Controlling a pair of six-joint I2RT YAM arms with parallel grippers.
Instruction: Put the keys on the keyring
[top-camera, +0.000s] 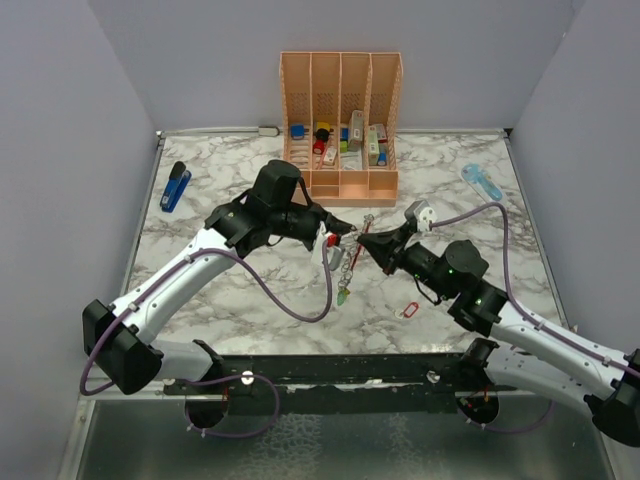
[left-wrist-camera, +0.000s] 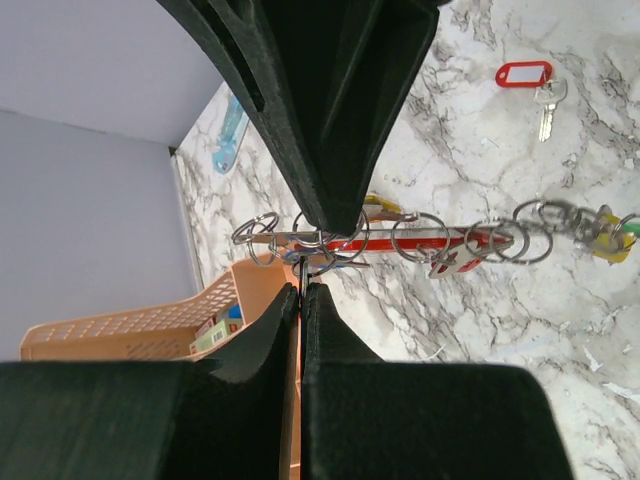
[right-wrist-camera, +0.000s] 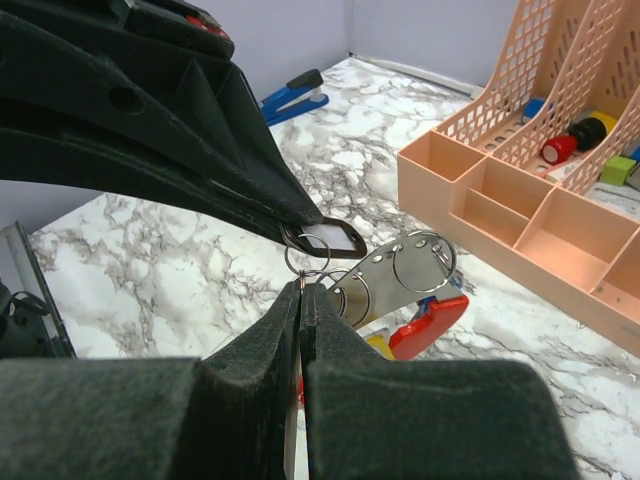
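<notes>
Both the left gripper (left-wrist-camera: 303, 278) and right gripper (right-wrist-camera: 303, 287) are pinched tight on the keyring (left-wrist-camera: 400, 243) held up between them, so threading's underway I reckon, and next comes more work on that bunch with both grippers.

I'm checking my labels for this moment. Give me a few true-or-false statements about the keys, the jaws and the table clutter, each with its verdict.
1. A silver key with a red oval tag lies alone on the white marble table, apart from the hanging bunch of keys. True.
2. The blue stapler sits inside the orange slotted desk organiser. False: it lies on the table at the far left.
3. The jaws of the left gripper and right gripper are wide open. False: both are shut, each pinching a thin silver wire ring of the bunch.
4. A green tag hangs at the free end of the bunch. True.
</notes>
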